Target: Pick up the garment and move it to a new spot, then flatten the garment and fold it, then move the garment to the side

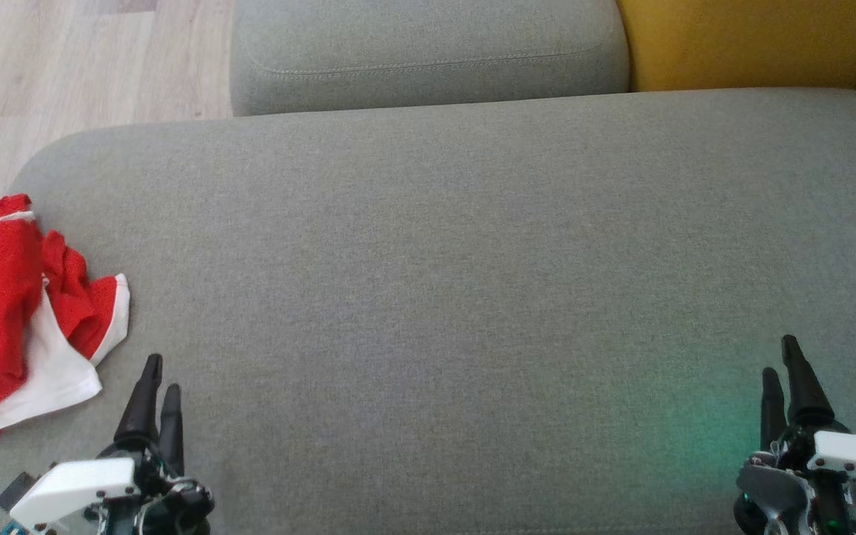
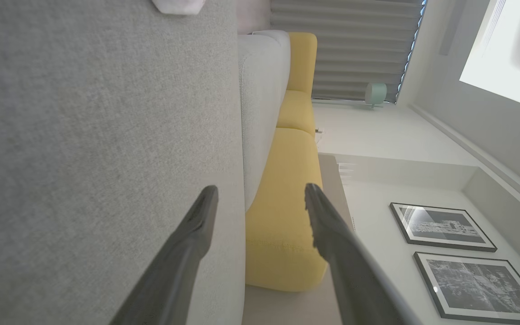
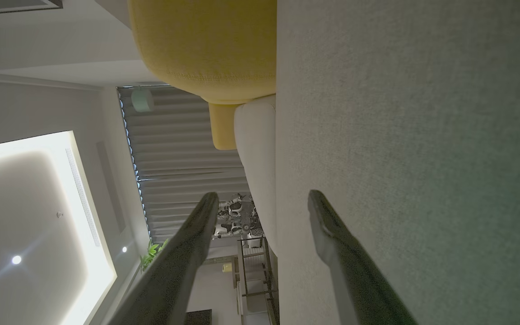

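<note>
a crumpled red and white garment [image 1: 23,312] is seen at nine o'clock on the grey cushion [image 1: 458,282]. the left end effector [image 1: 160,379], just beside it at seven o'clock, is spread and empty. the right end effector [image 1: 783,360], at four o'clock, is likewise spread, nothing gripped.

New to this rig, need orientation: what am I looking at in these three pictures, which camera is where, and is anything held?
It is a two-armed wheeled robot facing a grey sofa seat. The head view looks down from its head: the left end effector sits lower left, the right end effector lower right. The other two views come from cameras on each wrist, looking along that arm's two dark fingers, so the room appears turned sideways. A crumpled red and white garment lies at the seat's left edge, just beyond the left end effector. A yellow cushion sits behind. Both end effectors are open and hold nothing.
</note>
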You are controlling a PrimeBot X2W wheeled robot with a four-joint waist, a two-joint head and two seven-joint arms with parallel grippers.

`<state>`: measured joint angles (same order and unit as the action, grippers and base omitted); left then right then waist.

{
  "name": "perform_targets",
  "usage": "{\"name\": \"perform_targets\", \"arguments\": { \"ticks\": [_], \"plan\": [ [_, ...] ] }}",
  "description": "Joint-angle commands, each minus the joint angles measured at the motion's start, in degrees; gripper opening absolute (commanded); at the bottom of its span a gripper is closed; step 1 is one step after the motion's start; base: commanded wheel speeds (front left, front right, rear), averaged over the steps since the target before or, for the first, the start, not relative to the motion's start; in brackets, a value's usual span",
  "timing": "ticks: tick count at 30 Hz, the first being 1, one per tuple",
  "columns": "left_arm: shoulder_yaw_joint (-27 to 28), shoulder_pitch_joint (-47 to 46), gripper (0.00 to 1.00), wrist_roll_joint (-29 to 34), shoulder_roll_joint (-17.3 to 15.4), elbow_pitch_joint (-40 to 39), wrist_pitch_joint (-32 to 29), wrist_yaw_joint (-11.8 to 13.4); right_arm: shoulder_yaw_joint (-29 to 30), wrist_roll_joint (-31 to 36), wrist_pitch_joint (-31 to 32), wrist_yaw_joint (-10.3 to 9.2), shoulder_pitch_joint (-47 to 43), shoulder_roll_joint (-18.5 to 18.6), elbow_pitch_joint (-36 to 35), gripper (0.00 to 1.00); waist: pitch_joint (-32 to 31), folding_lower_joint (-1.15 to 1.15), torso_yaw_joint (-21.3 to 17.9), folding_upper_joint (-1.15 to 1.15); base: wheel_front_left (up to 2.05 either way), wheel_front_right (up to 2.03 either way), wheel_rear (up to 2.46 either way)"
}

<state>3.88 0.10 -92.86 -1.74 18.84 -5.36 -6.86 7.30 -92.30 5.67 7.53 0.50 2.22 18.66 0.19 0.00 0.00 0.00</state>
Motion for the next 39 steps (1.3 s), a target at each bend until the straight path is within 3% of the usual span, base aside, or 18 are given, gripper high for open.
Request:
{"name": "perform_targets", "arguments": {
  "ticks": [1, 12, 39],
  "plan": [
    [-0.44, -3.01, 1.00, 0.46, -0.57, -2.14, 0.55, -0.20, -0.46, 0.44, -0.50, 0.00, 2.23, 0.26, -2.37, 1.00, 0.00, 0.00, 0.02, 0.00, 0.00, 0.00, 0.00],
    [-1.53, -4.08, 1.00, 3.93, -0.90, -3.51, 2.48, -0.24, -2.08, 4.45, -2.63, -0.01, 2.76, 1.38, -4.11, 1.00, -0.01, 0.00, 0.16, 0.00, 0.00, 0.00, 0.00],
    [-4.08, -5.20, 1.00, 29.41, -1.14, -10.46, 6.84, -0.34, -5.28, 29.93, -5.75, -0.02, 3.25, 3.11, -9.90, 1.00, -0.60, 0.00, 0.08, 0.00, 0.00, 0.00, 0.00]
  ]
}}
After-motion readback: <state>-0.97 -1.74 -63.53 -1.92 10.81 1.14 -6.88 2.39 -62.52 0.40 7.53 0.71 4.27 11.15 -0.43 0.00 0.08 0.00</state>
